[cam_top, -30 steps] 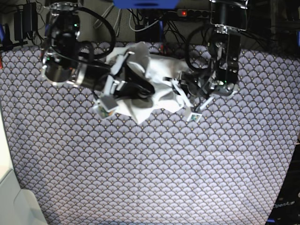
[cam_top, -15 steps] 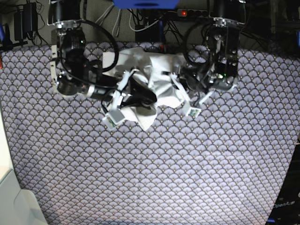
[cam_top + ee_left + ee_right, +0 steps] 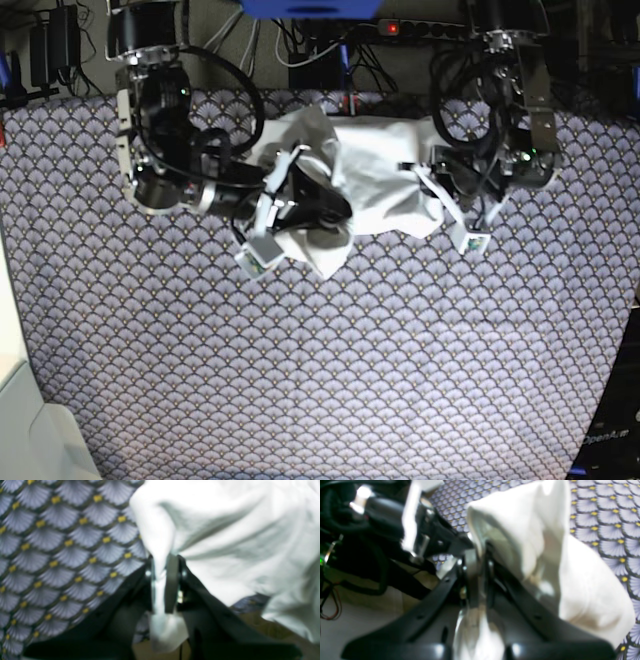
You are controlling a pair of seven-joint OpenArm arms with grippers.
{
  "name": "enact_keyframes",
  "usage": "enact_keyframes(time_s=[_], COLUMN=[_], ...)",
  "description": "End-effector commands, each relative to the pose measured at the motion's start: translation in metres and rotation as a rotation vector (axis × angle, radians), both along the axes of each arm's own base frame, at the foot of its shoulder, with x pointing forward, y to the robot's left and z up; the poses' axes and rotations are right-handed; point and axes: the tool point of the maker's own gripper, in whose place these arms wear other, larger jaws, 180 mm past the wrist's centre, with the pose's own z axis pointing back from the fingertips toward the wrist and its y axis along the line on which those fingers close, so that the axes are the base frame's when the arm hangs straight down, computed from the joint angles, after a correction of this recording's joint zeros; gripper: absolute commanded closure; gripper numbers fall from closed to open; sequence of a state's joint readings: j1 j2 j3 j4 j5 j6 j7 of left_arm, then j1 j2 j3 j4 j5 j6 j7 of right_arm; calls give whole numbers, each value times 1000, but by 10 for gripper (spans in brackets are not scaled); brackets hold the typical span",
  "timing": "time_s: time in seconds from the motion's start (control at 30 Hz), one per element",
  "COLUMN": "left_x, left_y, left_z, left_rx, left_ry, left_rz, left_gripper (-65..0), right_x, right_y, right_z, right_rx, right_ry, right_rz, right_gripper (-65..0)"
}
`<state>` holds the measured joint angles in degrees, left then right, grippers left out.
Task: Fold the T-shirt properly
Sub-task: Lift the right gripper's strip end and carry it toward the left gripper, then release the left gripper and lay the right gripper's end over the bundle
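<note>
Stretching left-right across the far part of the desk [image 3: 320,380], the T-shirt [image 3: 375,185] is bunched, w/ its long axis roughly along the far edge; a crumpled flap hangs toward the near side at its left end. Right claw [image 3: 480,562] at scene left is clamped on a fold of cloth; left claw [image 3: 163,580] at scene right is pinched tight on another fold, fabric poking out below the fingers. Shirt sits close to the far desk edge, cables just behind. Lots of bare patterned surface on the near side, plus room left & right.
</note>
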<state>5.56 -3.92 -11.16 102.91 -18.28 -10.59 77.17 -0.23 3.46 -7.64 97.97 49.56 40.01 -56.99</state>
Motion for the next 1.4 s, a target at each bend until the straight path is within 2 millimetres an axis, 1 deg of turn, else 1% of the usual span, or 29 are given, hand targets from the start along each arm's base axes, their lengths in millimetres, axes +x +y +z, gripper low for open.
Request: enact_keyframes(time_s=[0.0,0.1,0.17,0.23,0.3,0.37,0.43,0.47,0.53,0.57,0.7,0.77,0.83,0.93,1.0,1.1,1.27,1.33,1.37], left_x=[10,10,10,9,7,7,7,7,8,8,9,11,3,-2,-7,-17,-22,-24,-26], left_y=[-3,-4,-4,-4,-4,-4,-9,-11,-16,-19,-18,-11,2,17,35,69,106,116,118], left_z=[6,3,5,5,4,4,5,6,10,12,17,24,30,38,39,38,43,43,43], left_rx=[-17,-21,-19,-19,-19,-19,-42,-59,-109,-132,-163,-163,-152,-130,-103,-58,5,21,22], left_ry=[-35,-23,-28,-27,-23,-23,-25,-26,-32,-35,-44,-66,-82,-100,-98,-88,-90,-89,-87], left_rz=[-2,-4,-10,-12,-13,-11,-12,-15,-14,-15,-23,-1,34,73,121,187,249,272,280], left_gripper=[-6,-10,-16,-59,-163,-314,-470,-534,-615,-625,-625,-625,-625,-626,-626,-626,-624,-599,-577], right_x=[5,1,-1,-1,-1,-1,-1,0,0,0,1,1,1,2,2,2,3,3,6], right_y=[5,12,11,11,11,11,10,10,10,10,10,10,11,11,11,15,25,27,28], right_z=[18,20,18,18,18,18,18,18,18,18,19,19,19,20,21,23,30,26,24], right_rx=[60,76,68,66,66,65,65,65,65,65,65,65,68,68,71,85,120,125,124], right_ry=[-46,-51,-49,-49,-49,-49,-49,-50,-50,-50,-53,-53,-53,-57,-57,-58,-59,-40,-34], right_rz=[-6,12,18,19,19,19,18,16,16,16,16,16,16,16,15,14,14,14,13], right_gripper=[0,0,0,0,0,0,0,0,0,0,0,0,0,0,0,0,0,0,0])
